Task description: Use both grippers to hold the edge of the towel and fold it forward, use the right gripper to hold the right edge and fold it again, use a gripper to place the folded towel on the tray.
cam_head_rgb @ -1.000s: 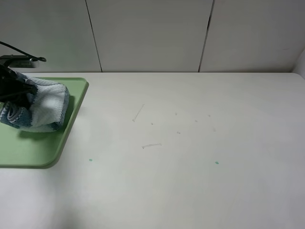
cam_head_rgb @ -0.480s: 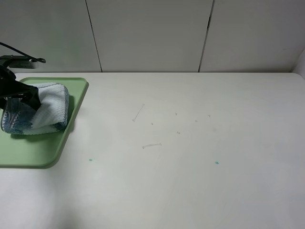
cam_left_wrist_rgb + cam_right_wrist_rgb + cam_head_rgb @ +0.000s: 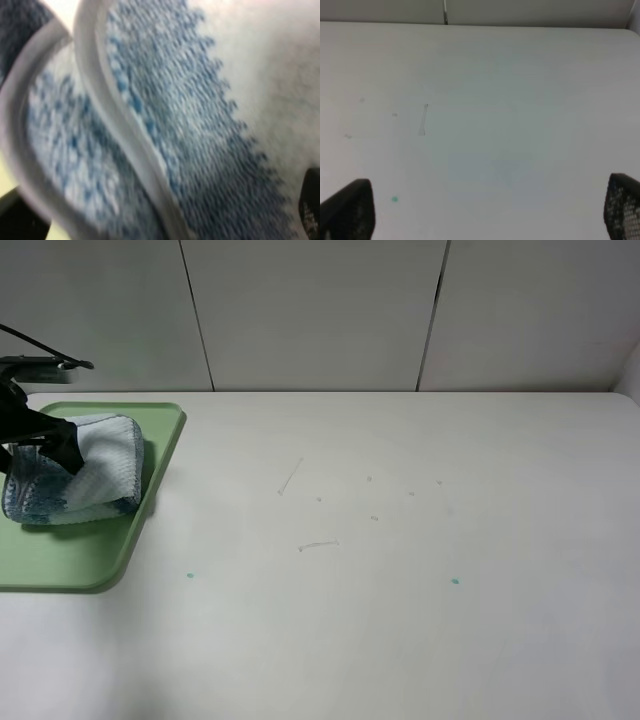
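Note:
The folded towel, white with blue patterning, lies bunched on the green tray at the far left of the exterior high view. My left gripper is down on the towel's left part and pinches its edge. The left wrist view is filled with blurred towel fabric and its grey hem, with two dark fingertips at the borders. My right gripper shows only in the right wrist view. Its fingers are wide apart and empty above bare table.
The white table has faint scratches and two small green specks. A panelled wall stands behind the table's back edge. The tray reaches the left border of the exterior view.
My left gripper has lowered the towel onto the tray, so it sits flatter and slightly further back. In the last half second it barely moved.

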You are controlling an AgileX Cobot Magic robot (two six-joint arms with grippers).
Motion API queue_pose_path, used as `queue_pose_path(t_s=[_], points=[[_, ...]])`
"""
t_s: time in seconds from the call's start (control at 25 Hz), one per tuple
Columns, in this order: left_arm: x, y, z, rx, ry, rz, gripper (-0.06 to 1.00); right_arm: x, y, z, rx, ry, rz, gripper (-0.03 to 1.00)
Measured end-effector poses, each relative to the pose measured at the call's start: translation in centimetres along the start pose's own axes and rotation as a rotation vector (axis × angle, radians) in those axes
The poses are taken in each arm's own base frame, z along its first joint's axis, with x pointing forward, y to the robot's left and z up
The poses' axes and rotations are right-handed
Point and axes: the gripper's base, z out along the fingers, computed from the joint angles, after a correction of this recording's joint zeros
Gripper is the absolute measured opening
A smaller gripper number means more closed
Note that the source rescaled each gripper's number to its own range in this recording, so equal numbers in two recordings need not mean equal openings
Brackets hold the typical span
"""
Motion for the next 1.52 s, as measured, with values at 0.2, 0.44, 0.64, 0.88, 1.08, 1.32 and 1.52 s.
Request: queue_pose_path(t_s=[0.2, 0.44, 0.64, 0.88, 1.08, 1.32, 1.52], points=[[0.8, 0.7, -2.4, -0.006, -0.012, -0.033, 1.00, 0.0, 0.0, 0.0, 0.000, 0.000, 0.000, 1.00], [1.8, 0.9, -5.8, -0.015, -0.033, -0.054, 1.00, 0.0, 0.0, 0.0, 0.000, 0.000, 0.000, 1.00], [2.6, 0.3, -8.5, -0.019, -0.053, -0.061, 1.00, 0.0, 0.0, 0.0, 0.000, 0.000, 0.000, 1.00], [4.3, -0.6, -12.0, -0.018, -0.063, -0.067, 1.00, 0.0, 0.0, 0.0, 0.000, 0.000, 0.000, 1.00], [5.9, -1.7, -15.4, -0.009, -0.115, -0.074, 1.00, 0.0, 0.0, 0.0, 0.000, 0.000, 0.000, 1.00], [8.5, -4.3, -17.4, 0.101, -0.264, -0.114, 1.00, 0.0, 0.0, 0.0, 0.000, 0.000, 0.000, 1.00], [10.8, -7.0, -18.1, 0.098, -0.388, -0.045, 1.00, 0.0, 0.0, 0.0, 0.000, 0.000, 0.000, 1.00]])
